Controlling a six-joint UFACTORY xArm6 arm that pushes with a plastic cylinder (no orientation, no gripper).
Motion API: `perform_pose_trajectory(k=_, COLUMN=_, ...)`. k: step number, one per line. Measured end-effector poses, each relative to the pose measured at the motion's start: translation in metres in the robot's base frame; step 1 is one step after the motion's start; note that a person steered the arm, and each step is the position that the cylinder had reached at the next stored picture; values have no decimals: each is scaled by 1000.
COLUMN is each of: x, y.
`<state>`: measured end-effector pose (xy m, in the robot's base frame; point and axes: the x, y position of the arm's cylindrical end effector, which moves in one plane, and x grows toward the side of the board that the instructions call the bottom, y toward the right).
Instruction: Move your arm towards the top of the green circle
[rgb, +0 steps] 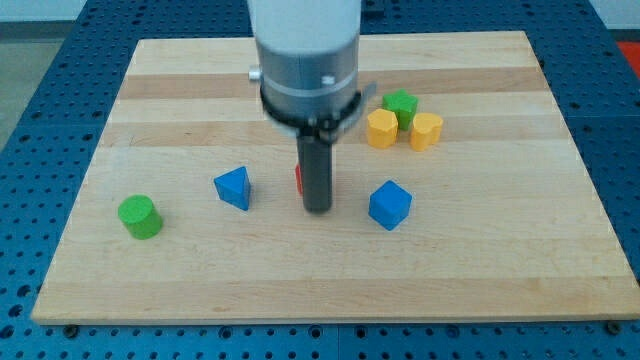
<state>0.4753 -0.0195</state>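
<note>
A pale wooden board (330, 270) with light and darker stripes lies on a blue perforated table (30, 120), which shows around all its sides. My tip (317, 208) stands on the board near the centre; it is a plain dark rod, so it cannot open or close, and it holds nothing. A red block (299, 180) is just behind the rod and mostly hidden, so I cannot tell if they touch. The green circle (139, 216) sits far to the view's left of my tip, well apart. Between them is a blue triangle (233, 187). A blue cube (389, 205) lies to the right of my tip. At the upper right, a green block (400, 104) and two yellow blocks (381, 129) (426, 131) stand close together.
</note>
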Motion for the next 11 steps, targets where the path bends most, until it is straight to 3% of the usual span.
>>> perform_pose_trajectory(k=1, x=-67, y=0)
perform_pose_trajectory(k=2, x=-103, y=0)
perform_pose_trajectory(k=4, x=-103, y=0)
perform_pose_trajectory(k=6, x=-66, y=-43)
perform_pose_trajectory(k=9, x=-71, y=-128)
perform_pose_trajectory(k=10, x=-45, y=-163)
perform_pose_trajectory(k=11, x=5, y=-163)
